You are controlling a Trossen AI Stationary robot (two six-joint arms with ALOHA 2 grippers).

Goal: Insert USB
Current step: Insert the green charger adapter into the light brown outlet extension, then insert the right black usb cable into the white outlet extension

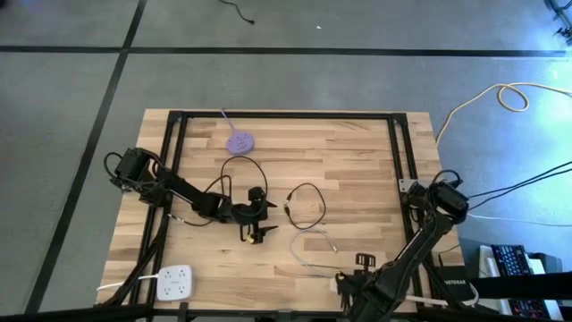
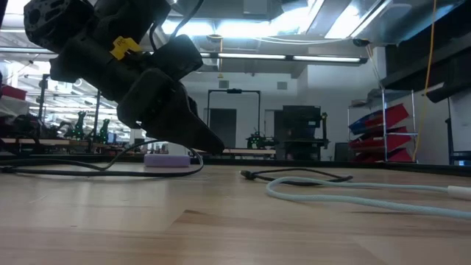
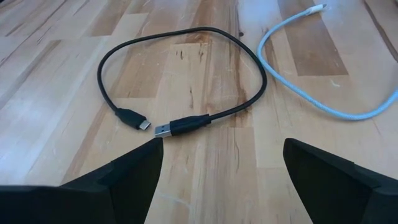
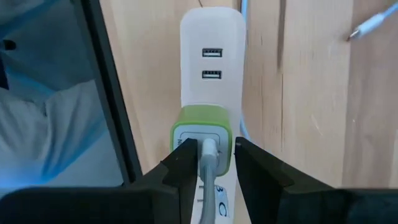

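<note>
Left end effector [image 3: 221,171] gapes above black USB cable [image 3: 186,123].

The surface [image 1: 357,152] carried three loose cables, two black cables and one pale blue cable [image 3: 323,106]. There was one white charger block [image 4: 211,56], one white power strip [image 1: 175,283] and one purple disc [image 1: 239,141].

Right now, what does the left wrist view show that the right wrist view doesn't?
Left wrist only: the black USB cable looped on the wood, both plugs beyond the open left tool.
Right wrist only: the white power strip with a green charger, the right tool at its cord.
Both: the wooden table and pale blue cable.
</note>
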